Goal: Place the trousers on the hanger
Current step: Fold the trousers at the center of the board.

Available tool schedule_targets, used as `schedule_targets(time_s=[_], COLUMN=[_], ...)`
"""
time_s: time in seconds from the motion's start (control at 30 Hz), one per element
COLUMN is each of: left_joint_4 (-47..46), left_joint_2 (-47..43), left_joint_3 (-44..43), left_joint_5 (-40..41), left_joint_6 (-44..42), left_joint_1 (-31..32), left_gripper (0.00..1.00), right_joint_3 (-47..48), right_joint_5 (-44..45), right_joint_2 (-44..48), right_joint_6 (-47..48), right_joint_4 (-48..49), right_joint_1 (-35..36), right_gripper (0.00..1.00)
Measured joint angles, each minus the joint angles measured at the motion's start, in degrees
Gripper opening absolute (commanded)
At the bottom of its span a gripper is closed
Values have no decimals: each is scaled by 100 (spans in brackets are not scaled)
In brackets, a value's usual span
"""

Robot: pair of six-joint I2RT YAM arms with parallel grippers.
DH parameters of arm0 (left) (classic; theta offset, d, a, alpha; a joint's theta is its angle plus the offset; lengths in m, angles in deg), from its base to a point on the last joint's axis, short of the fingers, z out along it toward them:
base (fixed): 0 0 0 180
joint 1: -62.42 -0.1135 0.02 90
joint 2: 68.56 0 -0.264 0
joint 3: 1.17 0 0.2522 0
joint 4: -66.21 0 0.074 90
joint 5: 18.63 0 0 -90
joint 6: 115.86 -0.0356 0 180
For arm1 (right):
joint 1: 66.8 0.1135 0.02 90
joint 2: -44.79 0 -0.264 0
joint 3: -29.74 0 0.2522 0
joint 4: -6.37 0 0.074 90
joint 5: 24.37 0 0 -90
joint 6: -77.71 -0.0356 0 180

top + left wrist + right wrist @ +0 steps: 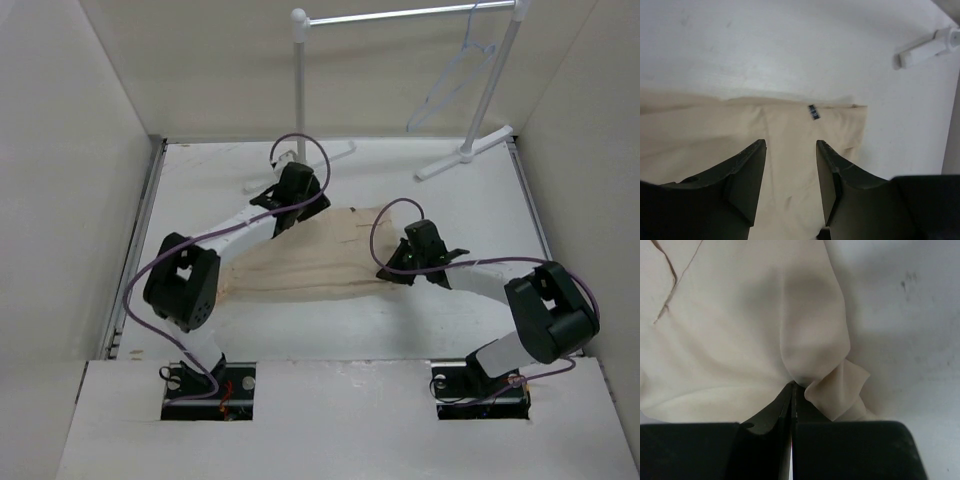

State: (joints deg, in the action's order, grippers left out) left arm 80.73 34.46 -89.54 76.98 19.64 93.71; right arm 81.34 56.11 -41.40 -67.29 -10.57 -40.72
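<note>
**Trousers flat on table, R grip pinching, L grip released**

Top view: trousers point(320, 262) lie spread & wrinkled mid-table point(400, 325), between the 2 arms, none of it on the hanger. Hanger point(437, 92) hangs tilted from the white rack's rail point(400, 16), at approx 1 o'clock from the cloth, well apart from it.

L gripper point(790, 145) sits over the trousers' 11 o'clock edge. Jaws stand apart w/ nothing between them, just flat beige cloth below. A small dark tag point(813, 111) shows near the cloth's edge at 12 o'clock of the fingertips; a rack foot point(927, 47) is at 2 o'clock on bare table.

R gripper point(791, 386) is at the trousers' 3 o'clock edge. Jaws are pressed together, cloth puckering into the tips, so it is pinching a fold of the trousers. Stitched seam point(670, 285) at 10 o'clock in the R wrist view.
</note>
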Motion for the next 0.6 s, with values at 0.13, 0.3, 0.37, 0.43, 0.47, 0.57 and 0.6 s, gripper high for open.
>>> schedule_targets(time_s=[0.13,0.3,0.37,0.43,0.47,0.57,0.6], left_joint_4=[-4,339,435,487,485,481,483], left_joint_2=[-1152,-2551,-3025,-3287,-3346,-3355,-3357], left_joint_3=[1552,3075,3506,3792,3919,4251,4358], left_joint_5=[74,249,369,433,457,501,501], left_joint_6=[492,1049,1191,1268,1296,1316,1309], left_joint_1=[188,411,356,199,74,-352,-501], left_gripper=[42,42,42,42,42,43,43], right_joint_3=[-251,-267,-181,22,133,302,275], right_joint_5=[37,70,103,103,105,179,201], right_joint_2=[227,758,1187,1421,1440,1298,1215], right_joint_6=[-197,-186,-81,17,59,87,74], right_joint_4=[17,-295,-570,-699,-697,-546,-492], right_joint_1=[83,101,101,103,107,140,140], right_gripper=[14,44,43,32,26,12,11])
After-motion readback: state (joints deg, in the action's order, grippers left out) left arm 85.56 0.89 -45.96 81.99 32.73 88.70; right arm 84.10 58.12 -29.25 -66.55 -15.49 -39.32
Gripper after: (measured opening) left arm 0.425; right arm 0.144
